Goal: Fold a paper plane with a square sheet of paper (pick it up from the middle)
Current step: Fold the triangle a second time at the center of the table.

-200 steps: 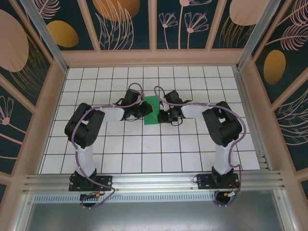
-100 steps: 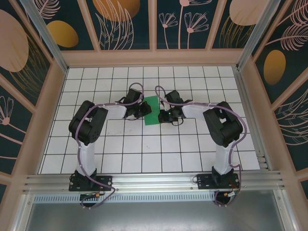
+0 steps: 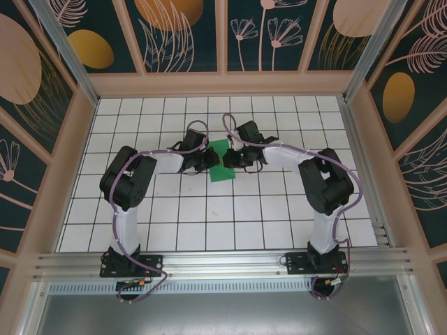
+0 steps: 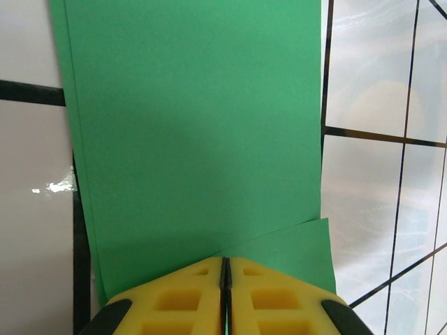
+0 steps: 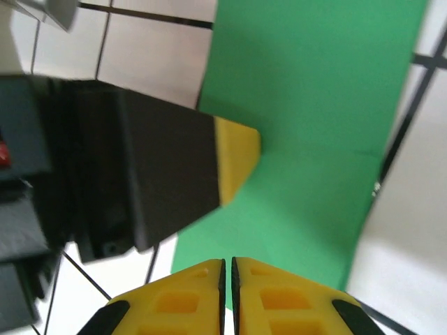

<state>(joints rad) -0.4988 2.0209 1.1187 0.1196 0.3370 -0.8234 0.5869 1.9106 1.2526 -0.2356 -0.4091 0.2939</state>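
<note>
While the square sheet of paper lies between them, left fingers and right fingers are closed.

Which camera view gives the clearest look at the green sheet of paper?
The left wrist view. There the green sheet of paper fills most of the frame, with a folded corner at lower right. In the right wrist view the left end effector hides part of it. The top external view shows it small.

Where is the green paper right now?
In the top view, the green paper lies mid-table on the white grid table, directly between the left gripper and the right gripper.
</note>
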